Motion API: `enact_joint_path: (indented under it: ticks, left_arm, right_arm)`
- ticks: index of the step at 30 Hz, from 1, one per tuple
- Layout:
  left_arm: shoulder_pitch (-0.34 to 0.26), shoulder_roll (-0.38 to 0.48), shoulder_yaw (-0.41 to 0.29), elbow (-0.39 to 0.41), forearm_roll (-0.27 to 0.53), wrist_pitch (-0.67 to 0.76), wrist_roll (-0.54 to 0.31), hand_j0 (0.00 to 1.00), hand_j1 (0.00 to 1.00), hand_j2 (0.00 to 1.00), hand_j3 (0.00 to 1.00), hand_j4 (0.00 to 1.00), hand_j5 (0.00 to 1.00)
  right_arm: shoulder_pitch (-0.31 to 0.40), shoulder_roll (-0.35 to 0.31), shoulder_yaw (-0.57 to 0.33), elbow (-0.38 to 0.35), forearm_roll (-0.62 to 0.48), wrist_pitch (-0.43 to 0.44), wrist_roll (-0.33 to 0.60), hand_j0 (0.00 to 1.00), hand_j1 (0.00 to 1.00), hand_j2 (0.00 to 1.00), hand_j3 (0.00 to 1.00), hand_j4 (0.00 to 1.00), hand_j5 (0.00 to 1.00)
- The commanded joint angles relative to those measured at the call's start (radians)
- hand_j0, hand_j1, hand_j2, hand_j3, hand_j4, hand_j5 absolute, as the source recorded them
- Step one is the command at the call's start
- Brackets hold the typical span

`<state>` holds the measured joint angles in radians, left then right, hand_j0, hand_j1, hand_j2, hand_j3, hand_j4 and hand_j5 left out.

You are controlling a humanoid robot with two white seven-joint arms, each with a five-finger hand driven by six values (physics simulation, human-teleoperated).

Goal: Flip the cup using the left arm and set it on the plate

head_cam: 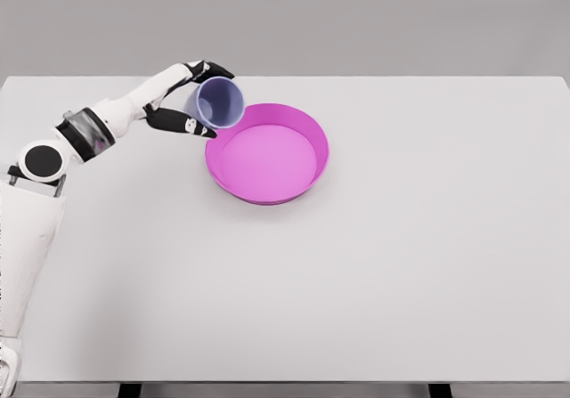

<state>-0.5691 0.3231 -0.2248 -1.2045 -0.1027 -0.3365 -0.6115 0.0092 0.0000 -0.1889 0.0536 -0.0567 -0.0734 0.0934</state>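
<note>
A pale blue-lilac cup [219, 102] is held tilted in the air, its open mouth facing toward me and to the right. My left hand [198, 98] is shut on the cup, with dark fingers over its top and a thumb [185, 125] below it. The cup hangs just over the far left rim of the magenta plate [307, 131], a shallow round dish lying on the white table. Whether the cup touches the rim I cannot tell. My left arm [89, 131] reaches in from the left edge.
The white table [401, 264] stretches wide around the plate, with its far edge just behind the hand and its front edge near the bottom of the view.
</note>
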Motion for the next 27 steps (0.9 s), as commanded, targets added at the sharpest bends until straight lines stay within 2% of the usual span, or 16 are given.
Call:
enact_joint_path:
  ticks: [1,5,8,13,17,21,23,27]
  left_arm:
    - [0.000,-0.015,-0.028,-0.001,0.046,-0.007,0.001,0.68,0.68,0.68,0.68,0.68,0.68]
    - [0.002,-0.035,-0.071,0.002,0.086,-0.007,0.001,0.68,0.68,0.68,0.68,0.68,0.68]
    - [0.011,-0.035,-0.077,0.008,0.101,-0.007,0.001,0.69,0.69,0.69,0.69,0.69,0.69]
    - [0.009,-0.053,-0.128,0.011,0.207,-0.053,0.001,0.69,0.69,0.69,0.69,0.69,0.69]
    - [0.006,-0.088,-0.130,0.088,0.193,-0.055,0.001,0.69,0.69,0.69,0.69,0.69,0.69]
    - [0.005,-0.093,-0.131,0.123,0.195,-0.055,0.001,0.69,0.69,0.69,0.69,0.69,0.69]
    - [0.000,-0.110,-0.131,0.181,0.192,-0.056,0.001,0.70,0.70,0.70,0.70,0.70,0.70]
    - [-0.002,-0.113,-0.128,0.197,0.212,-0.058,0.001,0.70,0.70,0.70,0.70,0.70,0.70]
  right_arm:
    - [0.000,0.000,0.000,0.000,0.000,0.000,0.000,1.00,1.00,1.00,1.00,1.00,1.00]
    - [0.000,0.000,0.000,0.000,0.000,0.000,0.000,1.00,1.00,1.00,1.00,1.00,1.00]
    - [0.000,0.000,0.000,0.000,0.000,0.001,0.000,1.00,1.00,1.00,1.00,1.00,1.00]
    - [0.000,0.000,0.000,0.000,0.000,0.000,0.000,1.00,1.00,1.00,1.00,1.00,1.00]
    - [0.000,0.000,0.000,0.000,0.000,0.001,0.000,1.00,1.00,1.00,1.00,1.00,1.00]
    - [0.000,0.000,0.000,0.000,0.000,0.000,0.000,1.00,1.00,1.00,1.00,1.00,1.00]
    - [0.000,0.000,0.000,0.000,0.000,0.000,0.000,1.00,1.00,1.00,1.00,1.00,1.00]
    - [0.000,0.000,0.000,0.000,0.000,0.001,0.000,1.00,1.00,1.00,1.00,1.00,1.00]
